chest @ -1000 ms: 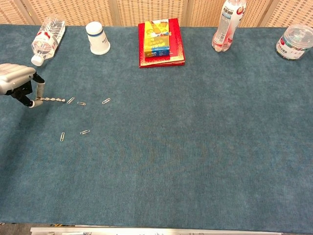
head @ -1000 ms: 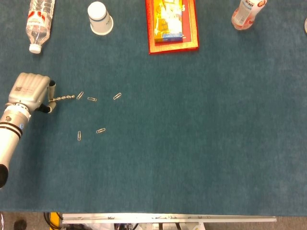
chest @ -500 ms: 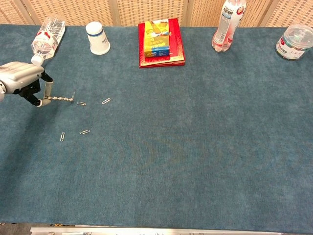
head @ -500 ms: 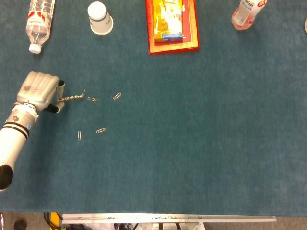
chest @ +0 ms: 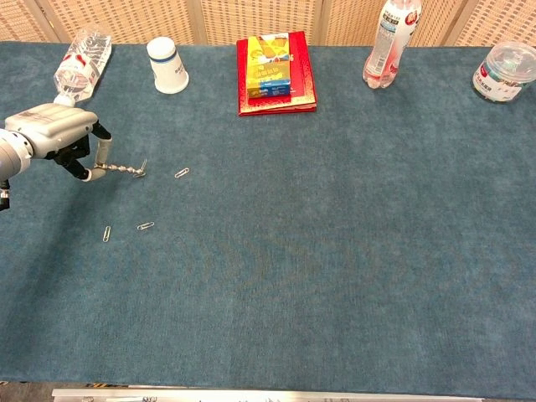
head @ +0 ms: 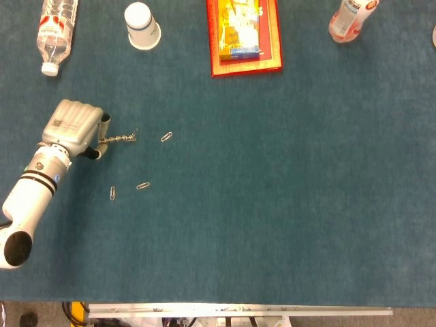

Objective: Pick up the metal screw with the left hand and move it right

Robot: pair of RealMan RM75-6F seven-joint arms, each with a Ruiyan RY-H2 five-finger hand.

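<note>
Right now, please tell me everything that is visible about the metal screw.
The metal screw is thin, silvery-grey, with a ridged shaft. It lies roughly level, pointing right, pinched at its left end by the left hand. Its tip meets small paper clips over the blue table. Whether it touches the cloth is unclear.

A: Count on the worktop (chest: 352, 251)?
B: One metal screw (head: 118, 139). Paper clips: three lay loose (head: 166, 137) (head: 142, 185) (head: 112, 193); one or more seemed to cling at the screw tip. Two bottles (chest: 79, 66) (chest: 390, 38), one cup (chest: 167, 65), one red book (chest: 276, 77), one jar (chest: 505, 72).
</note>
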